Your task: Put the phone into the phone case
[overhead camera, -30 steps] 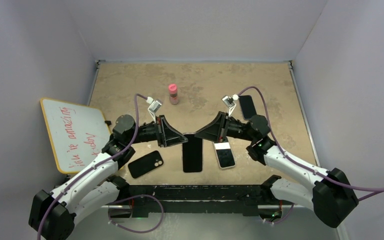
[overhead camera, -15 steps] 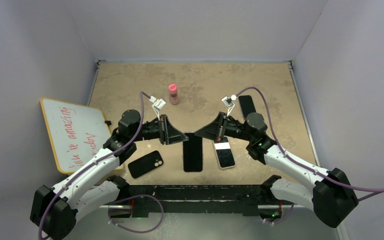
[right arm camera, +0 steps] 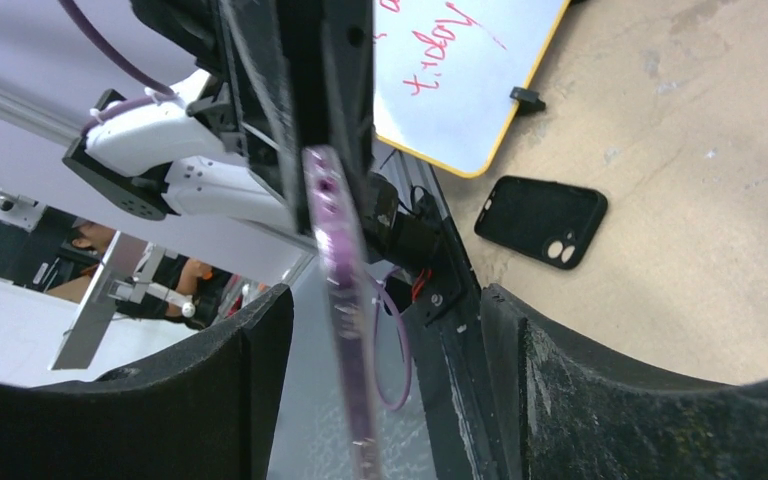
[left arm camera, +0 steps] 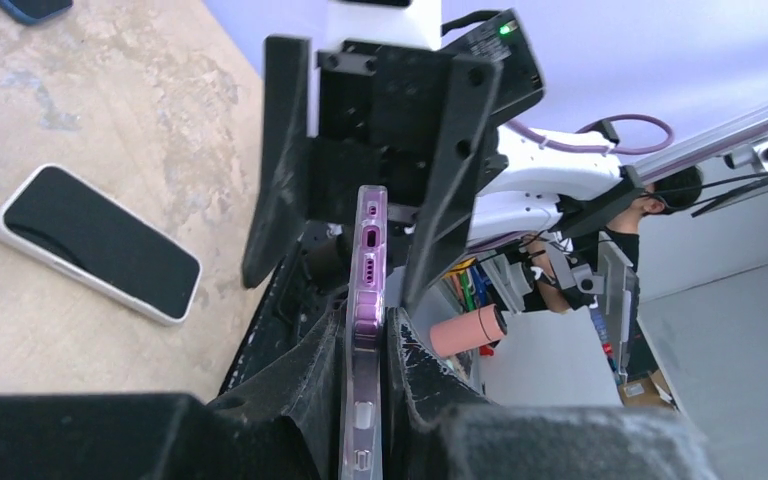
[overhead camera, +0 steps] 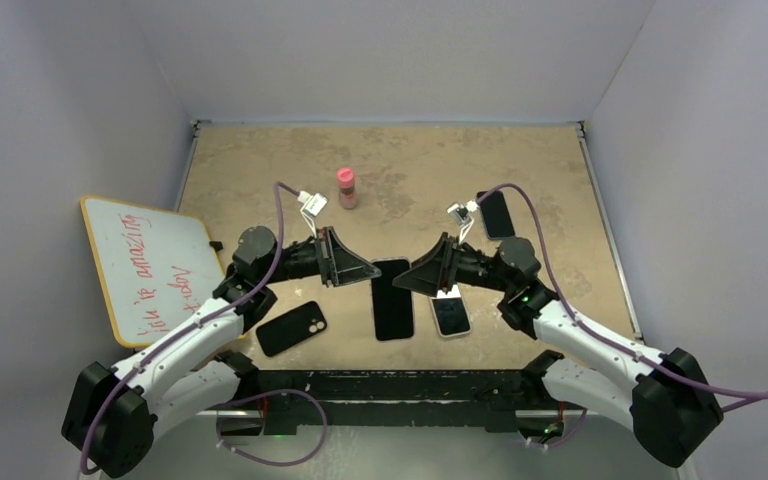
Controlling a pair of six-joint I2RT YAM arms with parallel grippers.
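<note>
Top external view has both arms meeting over the middle of the bench [overhead camera: 260, 160], with the phone [overhead camera: 392, 300] between them, screen side up and dark. The left pincer [overhead camera: 365, 270] is clenched on the phone's left edge. From the left wrist you look straight along the phone, edge-on, purple along its rim, pinched between the two black fingers [left arm camera: 325, 370]. The right pincer [overhead camera: 410, 278] stands released. In the right wrist view its fingers [right arm camera: 210, 390] sit well apart on either side of the purple edge, and neither one touches it.

Down on the bench, a black phone case [overhead camera: 291, 328] lies near the left arm with its camera cut-out facing up. A white-rimmed phone [overhead camera: 450, 312] lies just right of the held one, partly under the right pincer. A dark phone [overhead camera: 496, 213] lies farther back on the right, and a small pink bottle [overhead camera: 346, 187] stands upright behind the arms. A whiteboard [overhead camera: 150, 260] with red writing overhangs the bench's left edge.
</note>
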